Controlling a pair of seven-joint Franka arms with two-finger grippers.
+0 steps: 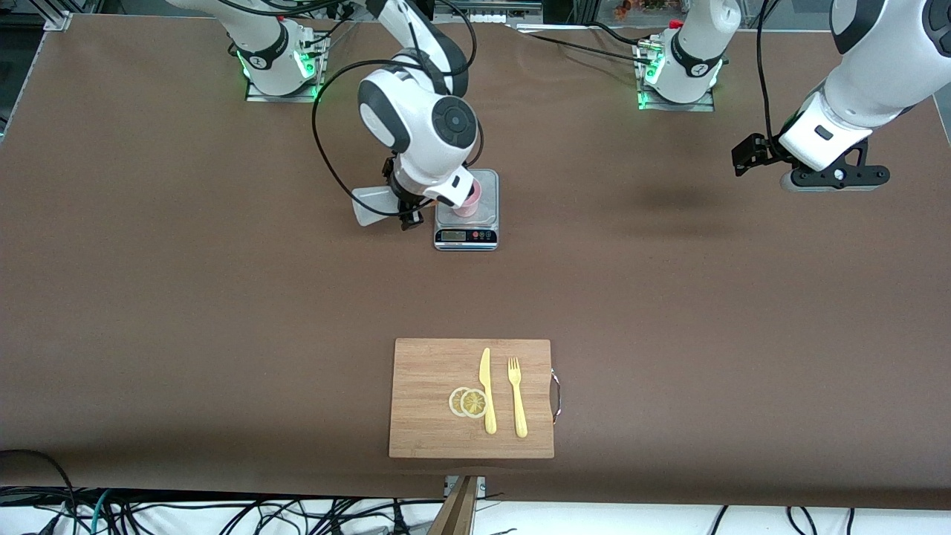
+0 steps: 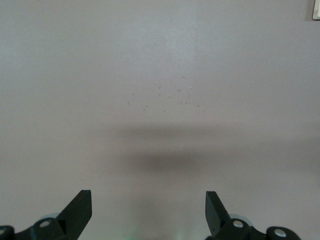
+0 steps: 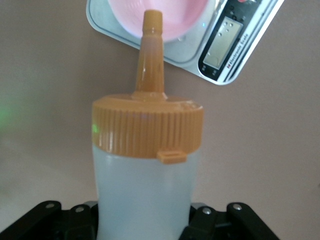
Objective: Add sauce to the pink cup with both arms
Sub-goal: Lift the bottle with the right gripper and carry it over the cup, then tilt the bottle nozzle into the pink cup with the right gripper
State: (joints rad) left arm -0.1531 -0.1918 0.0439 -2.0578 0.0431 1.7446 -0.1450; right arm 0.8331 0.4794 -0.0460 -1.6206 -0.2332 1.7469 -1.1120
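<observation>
My right gripper is shut on the sauce bottle, a translucent whitish squeeze bottle, and holds it tipped on its side beside the scale. In the right wrist view the gripper clamps the bottle's body, and the orange nozzle cap points at the pink cup, its tip over the rim. The pink cup stands on the scale's plate. My left gripper waits open and empty above bare table at the left arm's end; its view shows table and the corner of a whitish object.
The scale's display faces the front camera. A wooden cutting board lies near the front edge with a yellow knife, a yellow fork and two lemon slices. Small droplets dot the table under the left gripper.
</observation>
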